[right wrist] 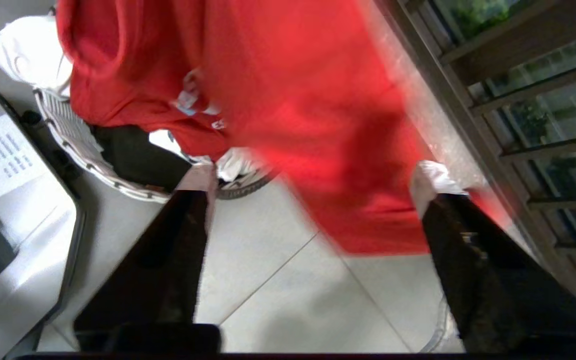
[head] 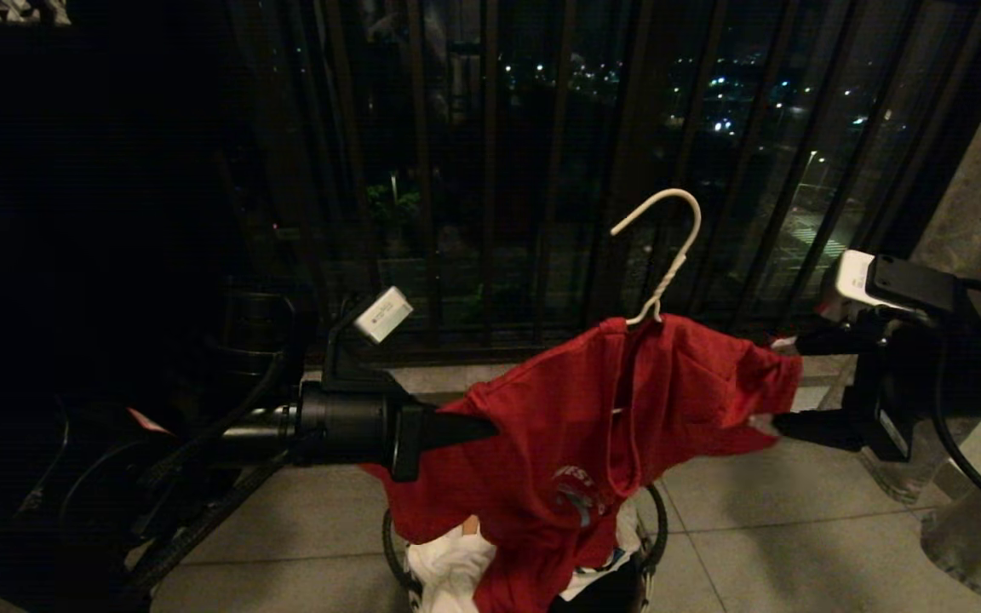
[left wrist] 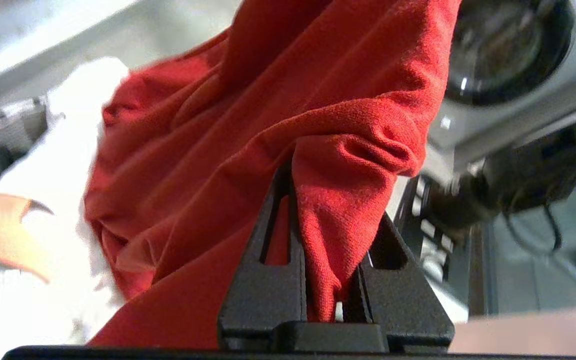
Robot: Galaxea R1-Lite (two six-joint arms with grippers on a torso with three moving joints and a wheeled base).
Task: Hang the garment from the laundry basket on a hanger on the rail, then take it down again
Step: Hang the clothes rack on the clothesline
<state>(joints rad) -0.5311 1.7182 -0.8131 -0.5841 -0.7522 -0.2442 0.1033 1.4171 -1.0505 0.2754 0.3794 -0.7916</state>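
Left gripper (left wrist: 318, 280) jaws pinched on a fold of the red garment (head: 576, 426), shirt draped on the white wire hanger (head: 665, 255) held up above the laundry basket (head: 656, 528) on the tiled floor (head: 797, 528), right gripper (right wrist: 313, 200) jaws spread wide beside the shirt's sleeve edge, gripping nothing, white cloth (head: 456, 566) in the basket.

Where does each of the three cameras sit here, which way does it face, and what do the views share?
Head view: high, looking forward and down at the balcony railing; both arms show, the thin white wire hanger inside the red short-sleeved T-shirt.
Left wrist view: behind the left gripper, jaws shut on a red fold.
Right wrist view: behind the right gripper, jaws open, facing shirt and floor.
Shared: the shirt everywhere; the round white woven basket in head and right wrist views.
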